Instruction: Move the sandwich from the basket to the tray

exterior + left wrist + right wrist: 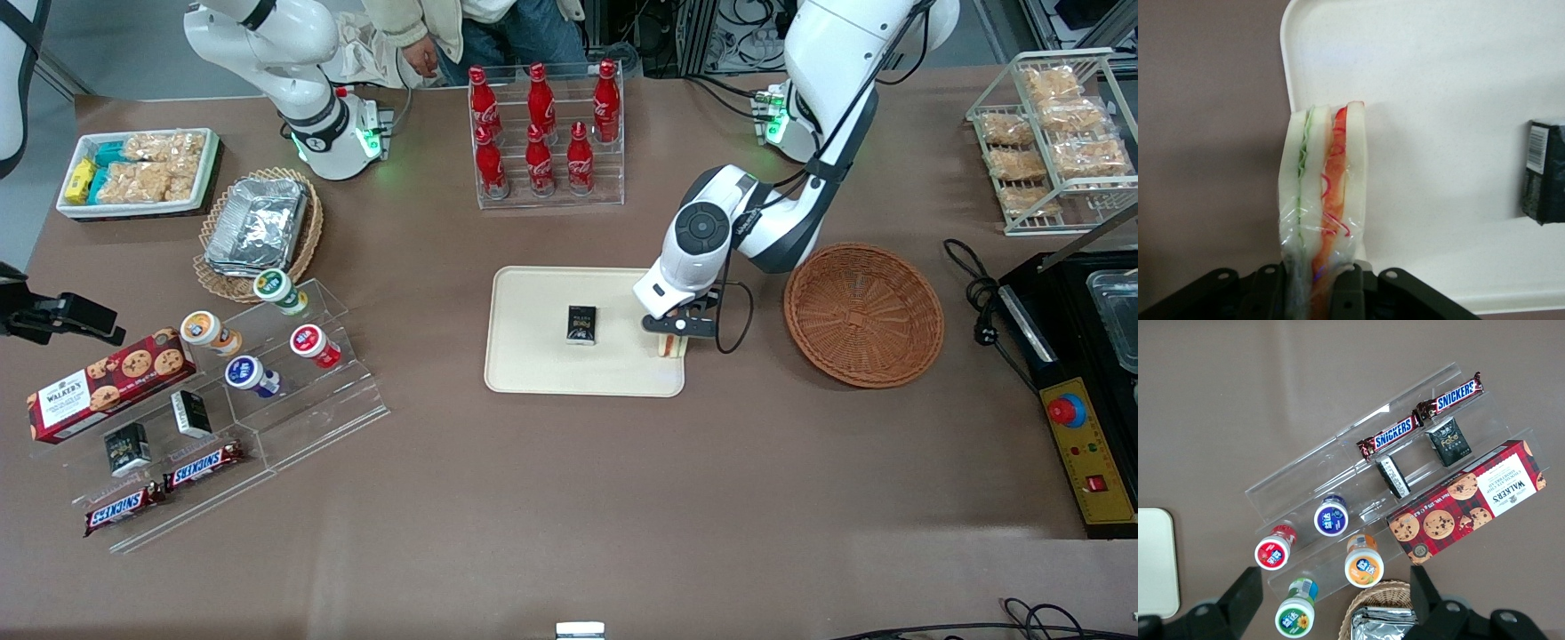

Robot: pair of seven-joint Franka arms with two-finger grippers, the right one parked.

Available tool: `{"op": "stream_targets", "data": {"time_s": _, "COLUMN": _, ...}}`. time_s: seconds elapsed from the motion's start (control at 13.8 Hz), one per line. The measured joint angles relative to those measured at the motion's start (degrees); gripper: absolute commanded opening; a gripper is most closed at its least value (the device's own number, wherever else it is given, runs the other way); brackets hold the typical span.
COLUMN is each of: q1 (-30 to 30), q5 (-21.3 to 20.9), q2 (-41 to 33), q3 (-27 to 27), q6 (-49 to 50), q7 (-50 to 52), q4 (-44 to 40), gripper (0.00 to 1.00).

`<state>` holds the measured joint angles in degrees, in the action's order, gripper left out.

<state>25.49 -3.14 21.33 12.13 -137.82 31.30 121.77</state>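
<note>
My left gripper (pixel 673 336) hangs over the edge of the cream tray (pixel 533 369) that faces the basket, and it is shut on the sandwich (pixel 671 348). In the left wrist view the plastic-wrapped sandwich (pixel 1325 180) stands on edge between the fingers (pixel 1350 293), showing white bread with green and orange-red filling, above the tray's rim (pixel 1286 60). The round reddish-brown wicker basket (pixel 863 314) sits beside the tray toward the working arm's end, with nothing in it.
A small black box (pixel 582 324) lies on the tray, also in the wrist view (pixel 1543 170). A rack of red cola bottles (pixel 544 133) stands farther from the front camera. An acrylic stand with cups, Snickers bars and a biscuit box (pixel 191 391) lies toward the parked arm's end.
</note>
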Motion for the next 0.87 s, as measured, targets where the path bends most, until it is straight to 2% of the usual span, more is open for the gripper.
{"op": "stream_targets", "data": {"time_s": 0.29, "q1": 0.08, "q5": -0.65, "q2": 0.85, "q3": 0.03, "q6": -1.81, "q7": 0.16, "q4": -0.06, "gripper": 0.0}}
{"op": "stream_targets", "data": {"time_s": 0.36, "q1": 0.11, "q5": -0.78, "q2": 1.05, "q3": 0.03, "q6": -2.3, "q7": 0.25, "q4": -0.07, "gripper": 0.33}}
{"op": "stream_targets", "data": {"time_s": 0.44, "q1": 0.13, "q5": -0.87, "q2": 1.21, "q3": 0.03, "q6": -2.54, "q7": 0.29, "q4": -0.12, "gripper": 0.85}}
{"op": "stream_targets", "data": {"time_s": 0.51, "q1": 0.14, "q5": -0.96, "q2": 1.36, "q3": 0.03, "q6": -2.65, "q7": 0.31, "q4": -0.21, "gripper": 0.99}}
{"op": "stream_targets", "data": {"time_s": 0.87, "q1": 0.21, "q5": -1.25, "q2": 2.09, "q3": 0.31, "q6": -1.79, "q7": 0.32, "q4": -1.26, "gripper": 1.0}}
